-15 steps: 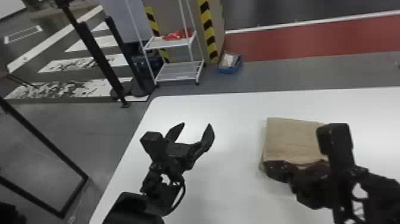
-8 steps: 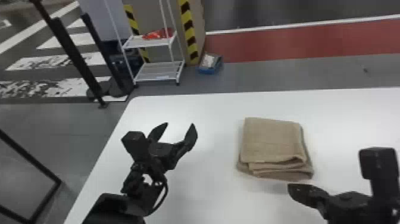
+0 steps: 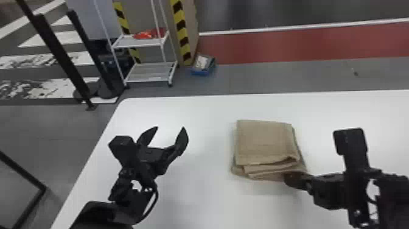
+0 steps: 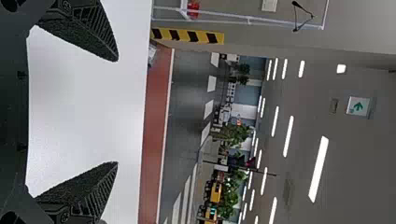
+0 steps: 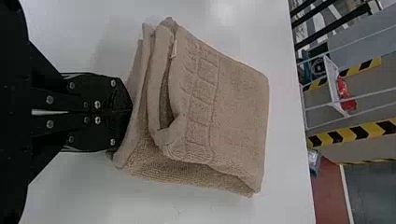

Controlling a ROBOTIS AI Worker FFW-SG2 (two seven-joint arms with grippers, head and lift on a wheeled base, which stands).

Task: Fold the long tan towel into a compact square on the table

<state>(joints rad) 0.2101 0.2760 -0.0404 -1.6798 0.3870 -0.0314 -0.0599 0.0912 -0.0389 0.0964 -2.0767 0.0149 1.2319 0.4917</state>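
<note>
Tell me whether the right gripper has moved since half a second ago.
Yes: the right gripper has moved forward, toward the far edge of the table.

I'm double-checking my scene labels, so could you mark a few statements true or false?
1. The tan towel lies folded on the white table. True.
2. The left gripper is shut. False: its fingers are spread apart.
3. The right gripper is at the towel's near edge. True.
4. The blue bin is on the table. False: it is on the floor beyond it.
</note>
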